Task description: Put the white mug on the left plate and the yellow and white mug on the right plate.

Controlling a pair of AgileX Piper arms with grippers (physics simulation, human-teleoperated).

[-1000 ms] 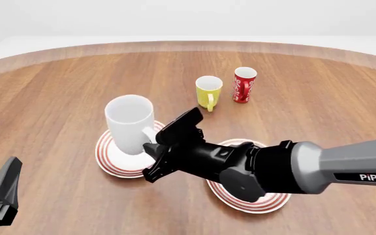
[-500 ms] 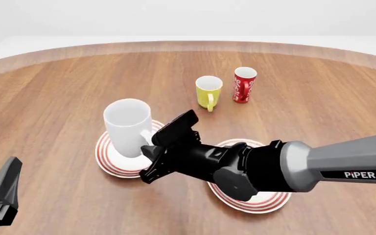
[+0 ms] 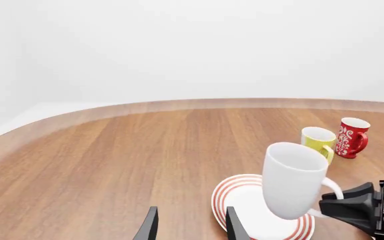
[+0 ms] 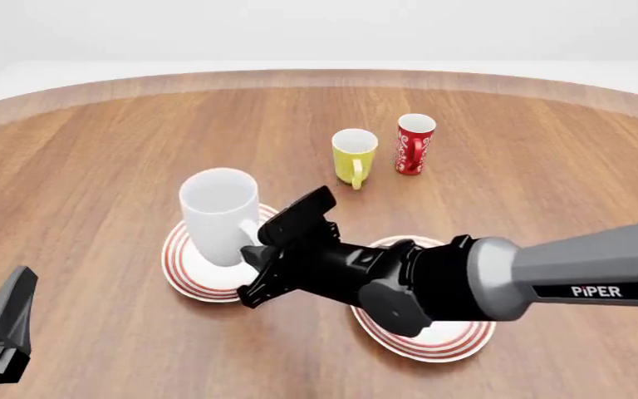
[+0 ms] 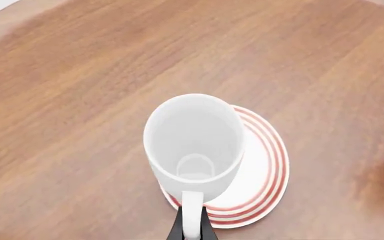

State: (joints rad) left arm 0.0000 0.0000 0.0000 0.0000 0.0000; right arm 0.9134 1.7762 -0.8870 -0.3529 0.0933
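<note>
Left of centre in the front view, the white mug [image 4: 220, 215] sits over the left plate [image 4: 182, 268], tilted a bit; from the left wrist view its base looks low on the plate, but I can't tell if it's fully seated. Right gripper [image 4: 262, 259] is clenched on the mug's loop handle; the right wrist view shows the fingers pinching the handle [image 5: 192, 216] from both sides. Left gripper [image 3: 190, 230] is parked at lower left, fingers apart, holding nothing.

Handling judgement: glossy rigid ceramic, likely the heavier of the two mugs, slick surface. A handle-only pinch puts the mass off to one side, so the mug wants to pivot in the grip, which probably explains the lean. Set it flat before letting go; ceramic on ceramic could chip or skate.

Upper centre-right, the yellow and white mug [image 4: 354, 155] stands upright on the table, beside the red patterned cup [image 4: 414, 144], apart. It's smaller and lighter; the handle faces the camera, so that or the rim is the grab point. Right plate [image 4: 468, 333] is mostly hidden under the right arm.
</note>
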